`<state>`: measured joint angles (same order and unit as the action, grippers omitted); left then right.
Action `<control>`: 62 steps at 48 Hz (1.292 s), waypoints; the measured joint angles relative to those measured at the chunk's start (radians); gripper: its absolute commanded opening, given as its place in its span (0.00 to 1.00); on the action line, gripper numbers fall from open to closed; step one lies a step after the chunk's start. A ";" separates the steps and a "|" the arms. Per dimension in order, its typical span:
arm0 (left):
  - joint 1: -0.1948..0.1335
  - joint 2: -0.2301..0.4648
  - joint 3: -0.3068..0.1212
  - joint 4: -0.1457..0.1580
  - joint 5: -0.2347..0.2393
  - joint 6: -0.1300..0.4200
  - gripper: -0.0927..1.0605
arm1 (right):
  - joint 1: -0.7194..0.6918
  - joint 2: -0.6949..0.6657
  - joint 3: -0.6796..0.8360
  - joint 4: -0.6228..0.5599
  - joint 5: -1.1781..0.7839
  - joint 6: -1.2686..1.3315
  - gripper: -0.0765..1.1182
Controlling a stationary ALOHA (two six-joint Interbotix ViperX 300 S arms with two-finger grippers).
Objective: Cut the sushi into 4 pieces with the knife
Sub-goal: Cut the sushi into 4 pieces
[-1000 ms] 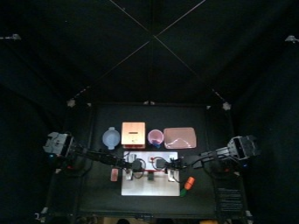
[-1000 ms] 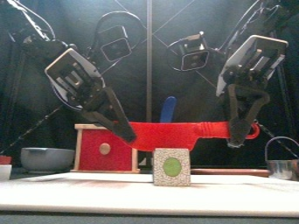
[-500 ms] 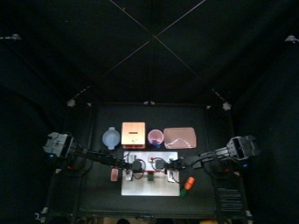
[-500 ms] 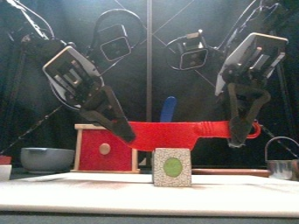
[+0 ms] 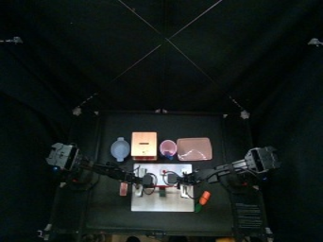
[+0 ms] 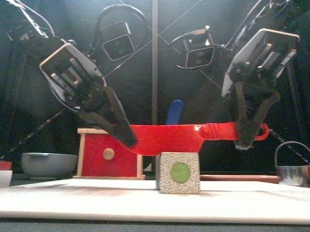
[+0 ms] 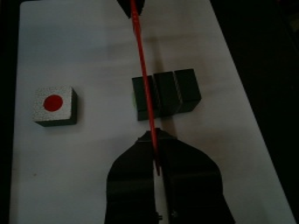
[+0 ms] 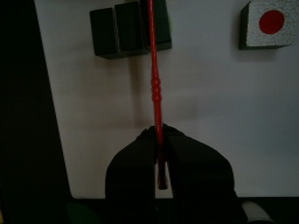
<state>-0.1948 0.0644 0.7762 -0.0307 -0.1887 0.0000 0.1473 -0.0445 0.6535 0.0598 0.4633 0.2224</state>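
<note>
Claws: your left gripper (image 6: pixel 125 138) and right gripper (image 6: pixel 248 142) each clamp an end of the red knife (image 6: pixel 182 138).
Sushi roll (image 6: pixel 179 172): on the white board (image 6: pixel 72 195), 6 o'clock under the blade.
Handling: likely light and prone to skid; press straight down.

The sushi roll (image 6: pixel 179 172) is a short run of dark green blocks, still joined, lying on the white cutting board (image 7: pixel 239 131); its pale end face with a green centre looks forward; the red toy knife (image 6: pixel 182 138) hangs level, edge down, just above and across it; the left gripper (image 6: pixel 125 138) pinches the blade end, the right gripper (image 6: pixel 256 138) the handle.
</note>
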 measured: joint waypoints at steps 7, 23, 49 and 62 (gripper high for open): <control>-0.009 -0.002 0.000 0.000 0.002 -0.002 0.32 | 0.008 0.000 -0.005 0.000 0.000 0.000 0.23; -0.018 0.000 -0.002 0.000 0.002 -0.002 0.32 | 0.015 0.000 -0.005 0.003 0.000 0.000 0.23; -0.018 0.071 -0.017 -0.002 0.000 0.000 0.32 | 0.015 0.025 0.005 -0.006 -0.008 0.000 0.22; -0.005 0.160 -0.032 -0.002 -0.009 0.000 0.32 | 0.006 0.115 0.026 0.000 -0.054 0.000 0.22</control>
<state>-0.1994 0.2240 0.7440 -0.0322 -0.1979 0.0000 0.1534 0.0706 0.6796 0.0598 0.4096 0.2224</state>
